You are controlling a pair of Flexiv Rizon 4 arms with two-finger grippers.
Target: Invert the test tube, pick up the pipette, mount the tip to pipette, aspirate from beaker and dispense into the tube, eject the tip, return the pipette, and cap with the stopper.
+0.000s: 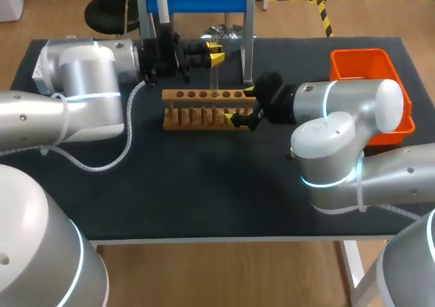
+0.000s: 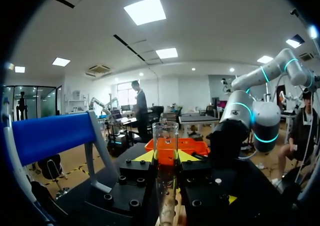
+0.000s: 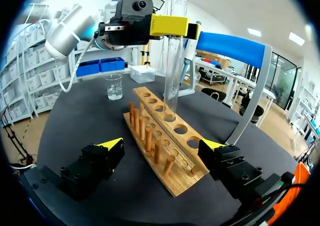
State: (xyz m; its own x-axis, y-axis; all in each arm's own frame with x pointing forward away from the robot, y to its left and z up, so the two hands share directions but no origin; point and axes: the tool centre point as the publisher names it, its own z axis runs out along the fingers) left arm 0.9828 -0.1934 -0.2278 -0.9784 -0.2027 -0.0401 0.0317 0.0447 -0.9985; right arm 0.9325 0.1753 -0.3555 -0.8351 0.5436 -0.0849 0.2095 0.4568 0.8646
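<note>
Test tube [image 3: 173, 66], a clear slender cylinder, dips into holed wooden rack [image 3: 176, 182].

My left arm [image 1: 81, 93] comes in from 9 o'clock, left tool [image 1: 215, 54] pointing toward 3, fingers clamped on the test tube [image 3: 174, 61] from both sides. My right arm [image 1: 353, 110] comes in from 4 o'clock, right tool [image 1: 244, 105] pointing toward 9, fingers spread wide, gripping nothing.

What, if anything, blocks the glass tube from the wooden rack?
Nothing visible does. The left gripper holds the test tube upright, its lower end already at a hole in the rack.
</note>
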